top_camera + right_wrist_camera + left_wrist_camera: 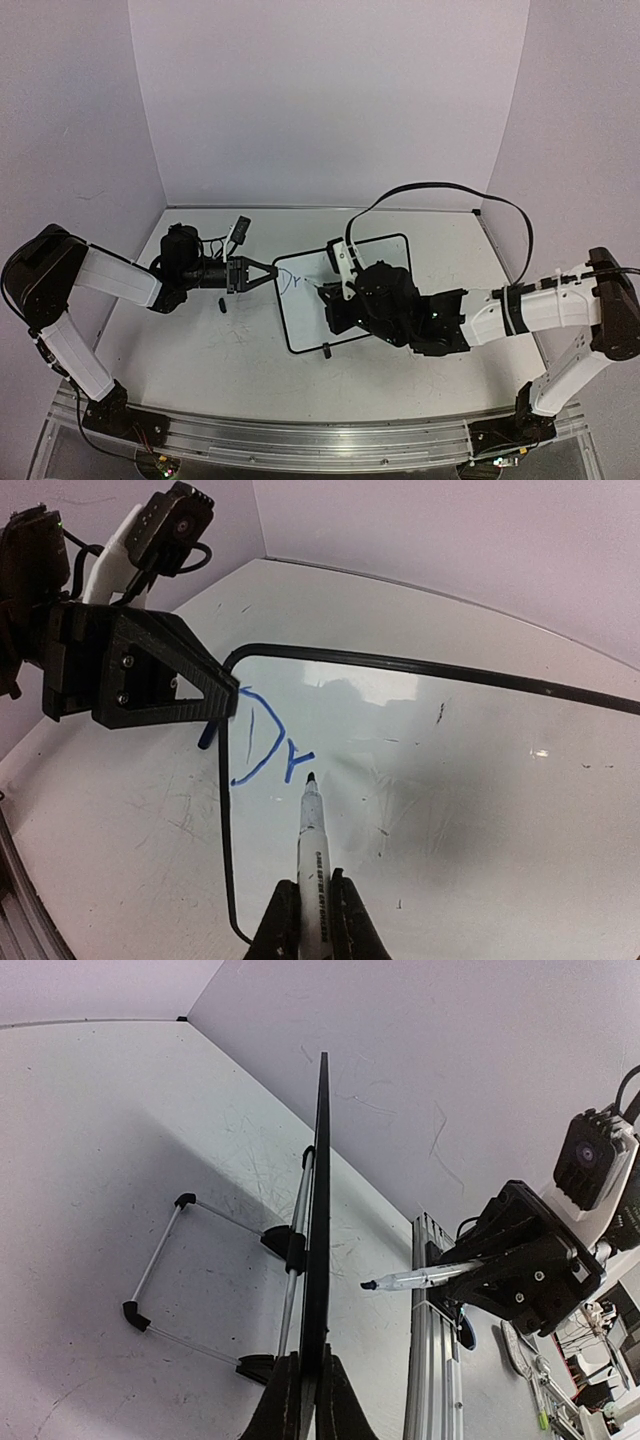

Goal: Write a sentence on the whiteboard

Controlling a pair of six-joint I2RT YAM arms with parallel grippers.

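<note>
Right now we see the whiteboard [300,318] mid-table, long axis left-right, its left edge pinched in the clenched left gripper [268,275], right gripper [312,920] grasping a marker [309,850] tipped at the sentence [262,742], just "Dr"; from above the right arm [520,310] hides the board's lower right corner

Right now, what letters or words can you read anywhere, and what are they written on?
"Dr" - blue handwriting, the start of the sentence, on the whiteboard.
Dark print along the barrel of the marker - too small and blurred to read.
There is no other writing to read in any of the views.
</note>
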